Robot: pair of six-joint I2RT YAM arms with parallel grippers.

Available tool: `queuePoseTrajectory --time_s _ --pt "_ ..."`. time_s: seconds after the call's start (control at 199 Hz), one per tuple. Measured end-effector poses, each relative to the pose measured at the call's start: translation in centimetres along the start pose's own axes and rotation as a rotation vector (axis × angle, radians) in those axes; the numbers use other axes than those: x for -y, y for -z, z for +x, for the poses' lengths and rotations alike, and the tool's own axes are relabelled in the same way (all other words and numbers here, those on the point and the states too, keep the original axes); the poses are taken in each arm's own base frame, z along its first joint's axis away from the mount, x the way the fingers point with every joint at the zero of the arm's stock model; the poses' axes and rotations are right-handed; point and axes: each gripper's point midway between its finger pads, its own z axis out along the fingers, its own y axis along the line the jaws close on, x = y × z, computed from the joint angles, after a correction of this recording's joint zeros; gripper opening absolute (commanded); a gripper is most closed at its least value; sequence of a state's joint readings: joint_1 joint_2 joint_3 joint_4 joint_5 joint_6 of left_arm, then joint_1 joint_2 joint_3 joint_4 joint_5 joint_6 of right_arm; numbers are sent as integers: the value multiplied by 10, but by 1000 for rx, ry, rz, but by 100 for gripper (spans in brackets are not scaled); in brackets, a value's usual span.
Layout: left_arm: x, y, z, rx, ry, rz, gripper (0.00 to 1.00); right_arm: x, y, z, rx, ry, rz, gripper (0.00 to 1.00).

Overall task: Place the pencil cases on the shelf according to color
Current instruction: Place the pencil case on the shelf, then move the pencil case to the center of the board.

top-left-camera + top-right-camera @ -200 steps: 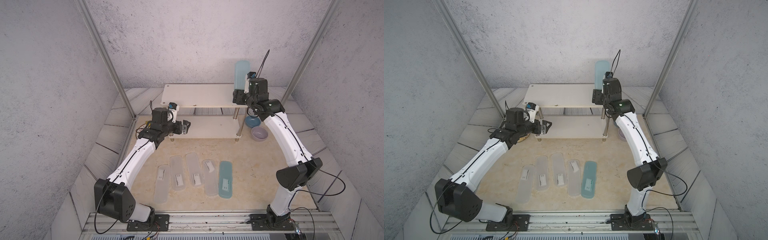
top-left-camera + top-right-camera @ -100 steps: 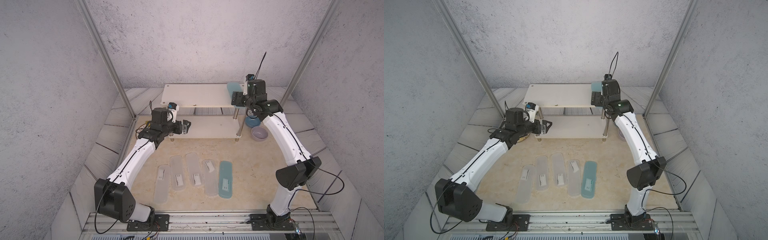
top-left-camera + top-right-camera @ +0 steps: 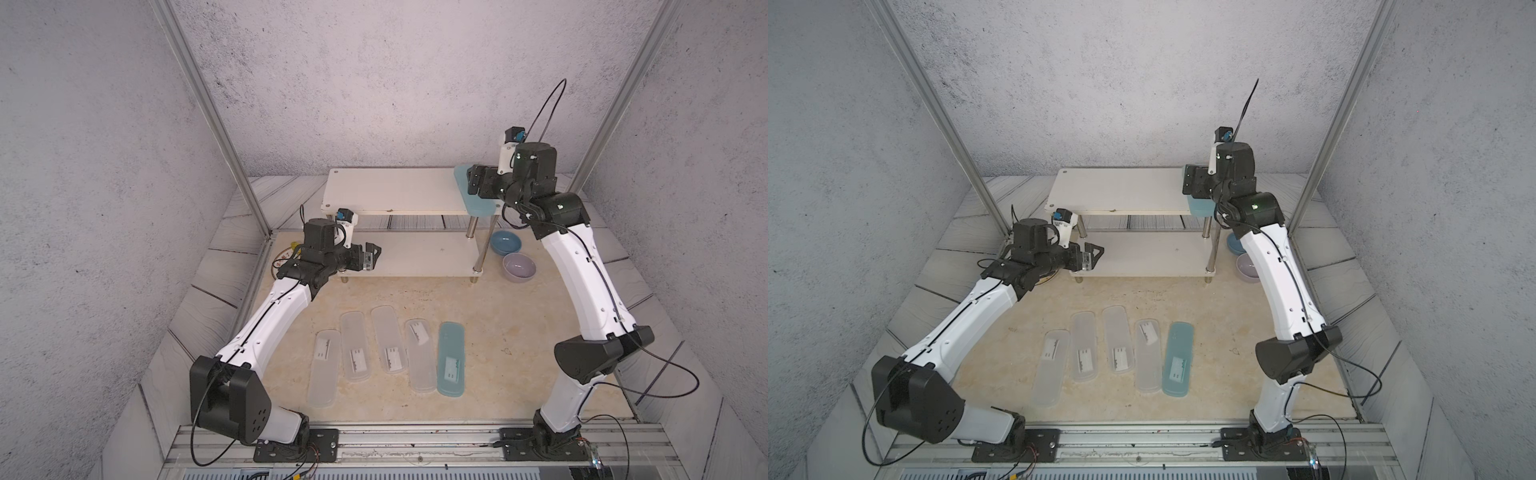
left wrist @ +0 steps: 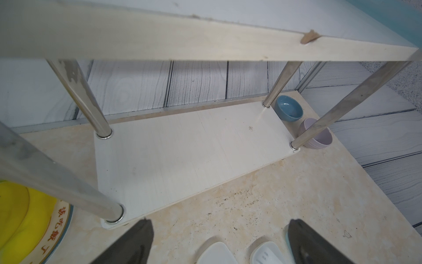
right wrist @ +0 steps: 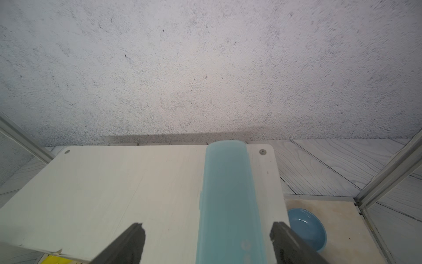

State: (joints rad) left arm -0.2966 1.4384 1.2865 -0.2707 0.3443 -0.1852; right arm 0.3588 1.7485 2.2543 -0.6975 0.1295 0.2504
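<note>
Five pencil cases lie in a row on the beige marbled table [image 3: 519, 332]: four frosted pencil cases [image 3: 388, 338] side by side, and a teal pencil case [image 3: 451, 359] at the right end of the row. The table sits in a booth of speckled grey walls [image 3: 374, 83], with aluminium posts [image 3: 208, 120] at the back corners and grey wood-grain panels [image 3: 232, 266] sloping up from its edges.

The shelf [image 3: 390, 191] stands at the back of the table, its lower board bare. A blue bowl [image 3: 505, 242] and a lilac bowl [image 3: 519, 267] sit just beside its right legs, and a plate [image 4: 59, 226] with something yellow on it lies by its left end.

A second teal pencil case [image 5: 230, 205] lies flat on the right end of the top board, its near end jutting over the front edge. My right end effector [image 5: 206, 226] is at that end, jaws spread wide on either side of the case and not clamped on it. My left end effector [image 3: 372, 257] hovers at the left front corner of the lower board, jaws wide apart with nothing between them.

A second ago the right end effector held that case upright above the shelf's right end. Half a second ago the case was down at the board, and now the jaws have let go. The left arm and the row on the table have not moved.
</note>
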Motion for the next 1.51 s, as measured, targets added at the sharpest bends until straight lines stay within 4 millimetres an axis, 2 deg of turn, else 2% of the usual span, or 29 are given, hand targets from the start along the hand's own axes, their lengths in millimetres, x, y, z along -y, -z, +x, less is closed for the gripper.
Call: queuePoseTrajectory --time_s 0.095,0.191,0.291,0.366,0.527,0.657,0.728,0.838,1.019,1.084,1.194,1.506 --pt "1 -2 2 4 -3 13 99 6 39 0 13 -2 0 92" --pt "2 -5 10 -10 0 27 99 13 74 12 9 -9 3 92" --pt "0 -7 17 -23 5 26 98 22 105 39 -26 -35 5 92" --pt "-1 -6 21 -23 5 22 99 26 117 66 -76 -70 2 92" --pt "0 -4 22 2 6 25 99 29 126 164 -289 -195 -16 92" --pt "1 -7 28 0 17 35 98 12 131 246 -492 -232 -40 94" --pt "3 -8 28 -1 19 39 99 4 137 280 -586 -249 -42 94" --pt "4 -7 26 2 16 40 99 5 144 331 -696 -297 -5 94" --pt "4 -7 23 12 10 42 99 3 160 444 -956 -293 38 94" --pt "5 -7 22 16 8 45 99 3 167 473 -1045 -266 63 95" --pt "5 -7 22 14 5 47 99 -6 169 495 -1116 -221 67 96" --pt "5 -9 23 11 3 48 99 -33 155 506 -1146 -162 29 96"
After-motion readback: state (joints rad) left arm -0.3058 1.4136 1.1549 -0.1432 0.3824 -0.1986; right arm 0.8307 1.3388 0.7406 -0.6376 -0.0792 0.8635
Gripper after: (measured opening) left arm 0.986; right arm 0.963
